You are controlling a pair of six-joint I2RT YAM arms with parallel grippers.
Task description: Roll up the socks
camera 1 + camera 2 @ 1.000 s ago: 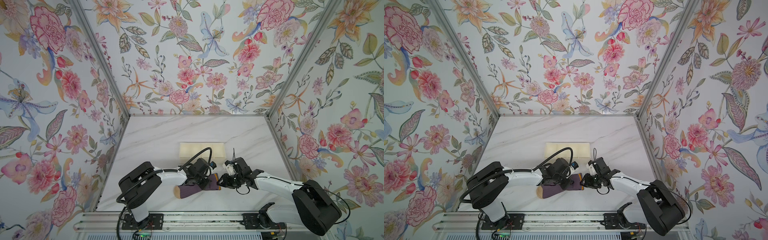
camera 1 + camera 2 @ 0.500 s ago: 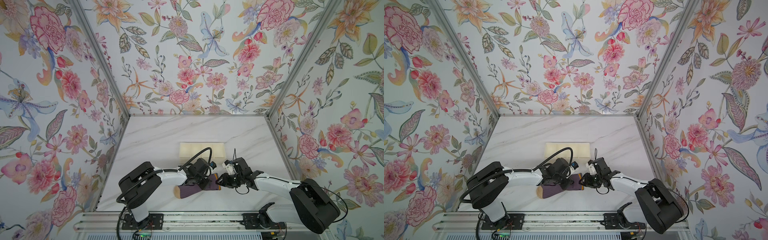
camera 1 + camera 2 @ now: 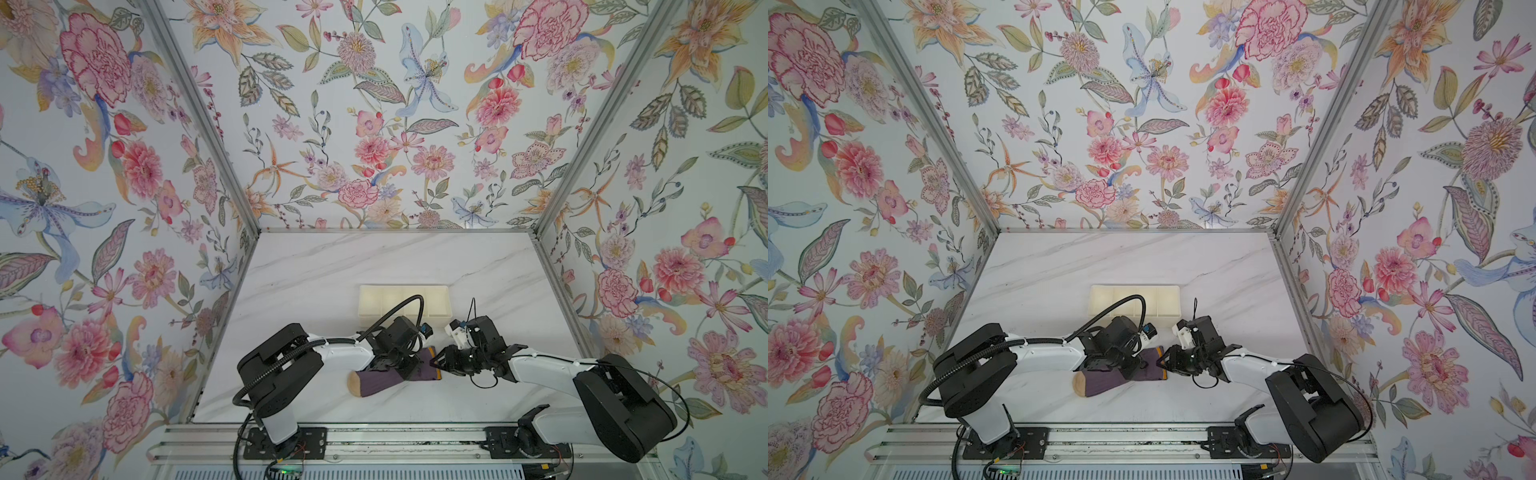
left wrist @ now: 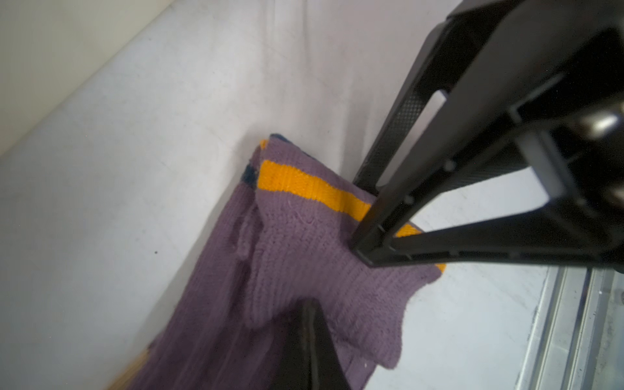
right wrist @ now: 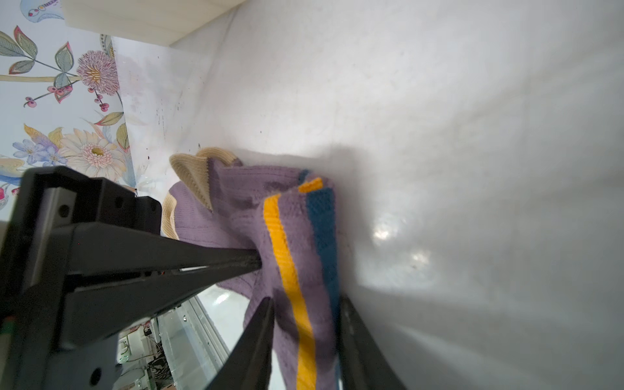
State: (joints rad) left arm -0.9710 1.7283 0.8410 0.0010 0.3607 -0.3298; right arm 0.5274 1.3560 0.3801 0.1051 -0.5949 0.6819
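- Nearest me, a slotted aluminium rail (image 3: 374,442) is carrying both black-and-white arm bases.
- Just past it, the socks (image 3: 384,380) are lying on the smooth, grey-veined marble table (image 3: 374,257). They are a soft purple knit tube, with the rounded tan toe pointing left and the cuff end bunching up between the two arms.
- The left gripper (image 4: 310,315) is pinching a fold of ribbed purple fabric, its thin black fingers pressing tightly together.
- The right gripper (image 5: 305,317) is straddling the cuff, with orange and navy stripes filling the gap between its fingers.
- Behind them, a cream rectangular tray (image 3: 403,287) with compartments is sitting mid-table.
- Farthest off, floral wallpaper (image 3: 374,124) is covering the walls.
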